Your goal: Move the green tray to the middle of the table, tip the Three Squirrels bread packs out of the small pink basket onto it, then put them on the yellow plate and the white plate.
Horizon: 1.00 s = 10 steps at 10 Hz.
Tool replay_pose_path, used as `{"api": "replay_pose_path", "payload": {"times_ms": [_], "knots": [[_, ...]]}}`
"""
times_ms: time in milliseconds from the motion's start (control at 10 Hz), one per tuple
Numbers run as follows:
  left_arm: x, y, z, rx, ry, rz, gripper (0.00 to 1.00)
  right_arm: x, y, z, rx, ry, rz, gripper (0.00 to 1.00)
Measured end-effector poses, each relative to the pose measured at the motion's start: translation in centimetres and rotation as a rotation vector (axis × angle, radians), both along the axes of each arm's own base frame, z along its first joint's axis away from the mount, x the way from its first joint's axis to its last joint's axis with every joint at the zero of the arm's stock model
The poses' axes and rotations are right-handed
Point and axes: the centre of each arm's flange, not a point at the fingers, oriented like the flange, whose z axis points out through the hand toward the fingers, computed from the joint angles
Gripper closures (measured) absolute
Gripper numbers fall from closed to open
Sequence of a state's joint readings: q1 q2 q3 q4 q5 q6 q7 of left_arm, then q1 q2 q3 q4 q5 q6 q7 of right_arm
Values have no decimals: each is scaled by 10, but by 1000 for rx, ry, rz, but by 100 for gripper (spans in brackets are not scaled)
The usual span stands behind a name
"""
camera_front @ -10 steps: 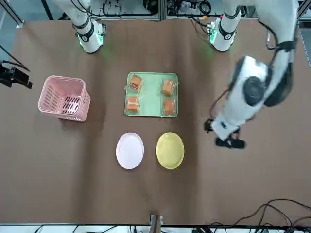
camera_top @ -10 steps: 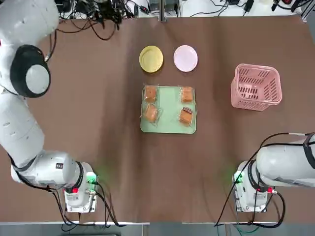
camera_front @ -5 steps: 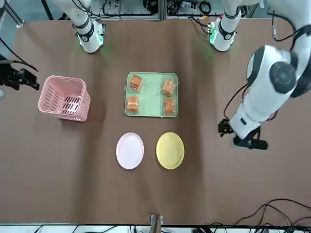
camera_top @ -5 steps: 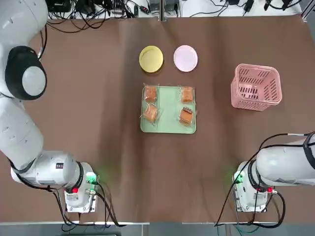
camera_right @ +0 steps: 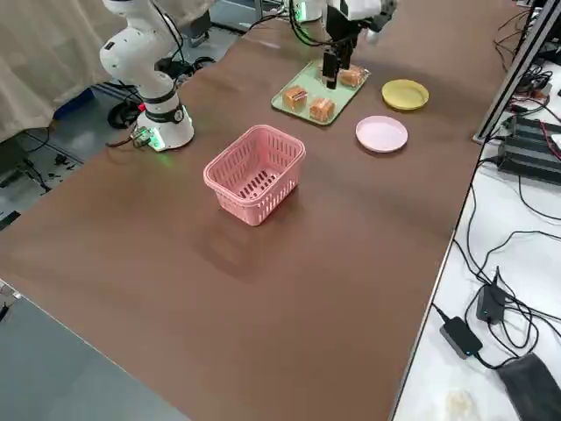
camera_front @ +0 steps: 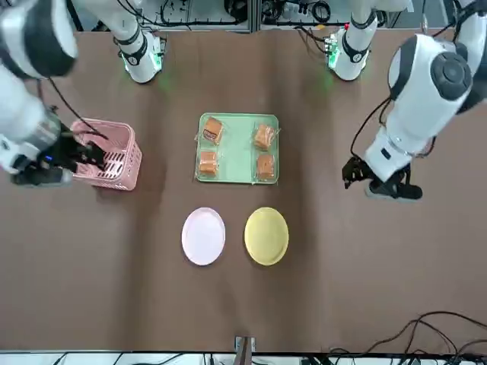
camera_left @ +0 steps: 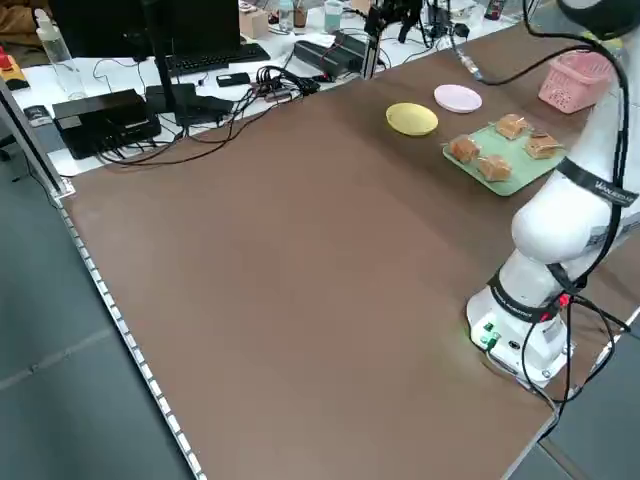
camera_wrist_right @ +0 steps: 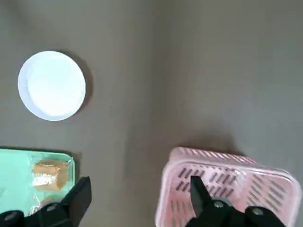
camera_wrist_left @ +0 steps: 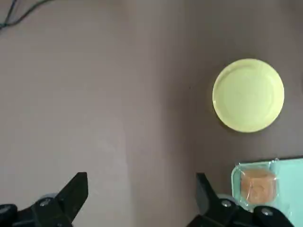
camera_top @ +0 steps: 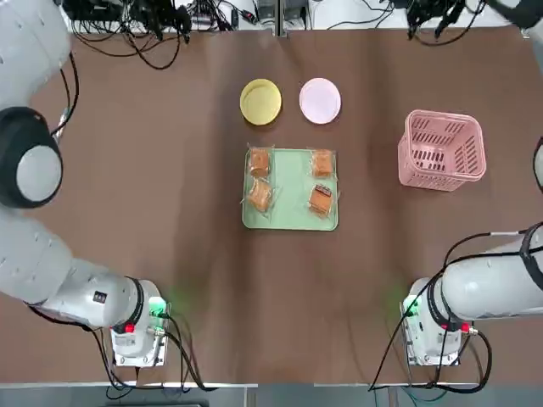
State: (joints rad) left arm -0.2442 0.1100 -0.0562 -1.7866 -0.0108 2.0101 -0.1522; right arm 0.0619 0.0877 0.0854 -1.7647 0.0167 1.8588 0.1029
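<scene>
Centrally on the table, the green tray holds all four Three Squirrels bread packs, both plates and the upright small pink basket are empty, and the left gripper and right gripper gape wide, holding nothing.

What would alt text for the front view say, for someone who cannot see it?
A green tray in the middle of a brown table holds four bread packs, with an empty white plate and yellow plate nearer the camera. A pink basket stands upright at the picture's left, and an arm's end effector hovers at each side of the table.
</scene>
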Motion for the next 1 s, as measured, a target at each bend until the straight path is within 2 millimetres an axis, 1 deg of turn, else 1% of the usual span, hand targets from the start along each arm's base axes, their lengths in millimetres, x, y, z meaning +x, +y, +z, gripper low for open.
{"api": "replay_pose_path", "payload": {"times_ms": [100,300,500,600,800,900,1000], "knots": [[-7,-10,-13,2,11,-19,0,0,14,-30,1,0,3,7],[-13,-40,-54,-1,38,-57,0,-1,52,-85,2,17,-24,7],[-11,-66,-99,-7,66,-74,0,-2,96,-128,4,29,-47,7],[-10,-79,-117,-16,68,-63,0,-6,120,-147,5,32,-53,7],[-12,-99,-141,-27,71,-28,0,-19,168,-190,19,13,-68,9],[-17,-114,-153,-33,77,3,0,-32,190,-214,27,4,-96,8],[-28,-139,-167,-31,88,28,0,-48,210,-235,27,9,-122,8]]}}
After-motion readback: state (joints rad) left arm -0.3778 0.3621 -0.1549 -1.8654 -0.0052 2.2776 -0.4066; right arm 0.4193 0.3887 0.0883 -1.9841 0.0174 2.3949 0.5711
